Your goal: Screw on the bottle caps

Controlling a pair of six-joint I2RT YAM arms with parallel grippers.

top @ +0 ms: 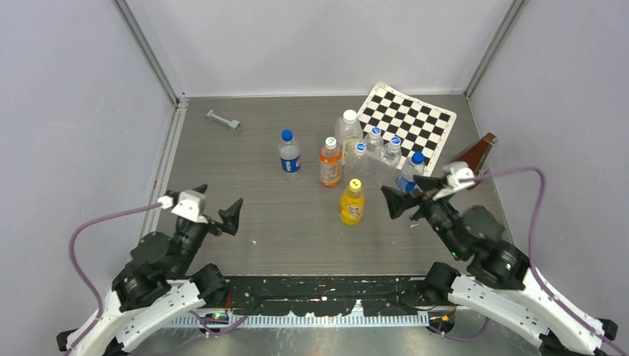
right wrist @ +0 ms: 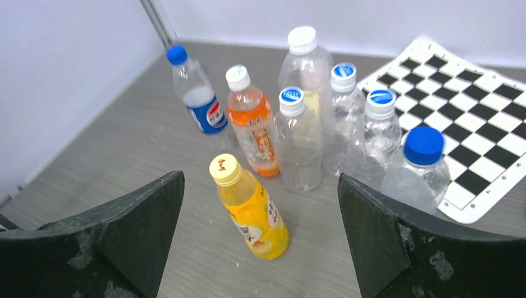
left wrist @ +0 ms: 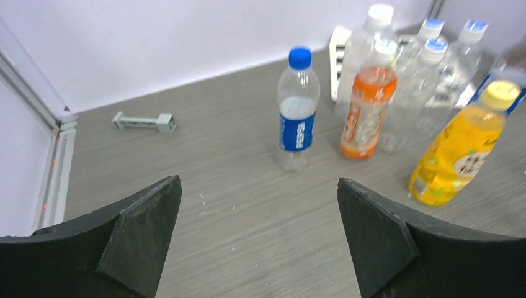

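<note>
Left jaws wide, empty, low left in the top view. Pepsi bottle (top: 289,157) stands upright above and right of them on the worktop (top: 245,163), blue cap (top: 287,135) on its neck. Yellow juice bottle (top: 351,204) is upright at centre, yellow cap (top: 355,183) on top, near the right jaws, so the right arm is nearer. Right jaws wide, empty. Both bottle axes are vertical, so any twist probably comes from above. Can't tell how tight either cap sits.
</note>
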